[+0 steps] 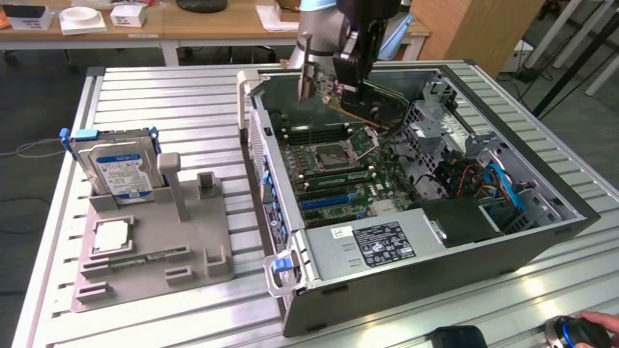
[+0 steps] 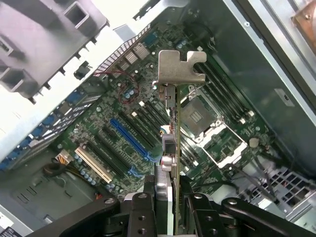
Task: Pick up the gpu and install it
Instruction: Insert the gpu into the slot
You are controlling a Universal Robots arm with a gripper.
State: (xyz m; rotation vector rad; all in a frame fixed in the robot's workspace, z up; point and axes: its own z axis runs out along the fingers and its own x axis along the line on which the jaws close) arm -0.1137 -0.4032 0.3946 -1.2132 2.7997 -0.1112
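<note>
On the desk [image 1: 174,101], an open computer case [image 1: 406,290] bares its motherboard [image 1: 338,190]. Over its twelve o'clock end in the exterior view, fingers [image 2: 162,190] clamp the gpu [image 1: 372,110] edge-on, bracket [image 2: 178,66] farthest out. The blue slot [image 1: 324,203] waits toward six o'clock, the processor socket [image 1: 334,154] between them, a hard drive [image 1: 121,170] at nine.

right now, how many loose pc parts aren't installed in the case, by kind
hard drive: 1
cpu chip: 1
memory stick: 1
gpu, held in the gripper: 1
total: 4
</note>
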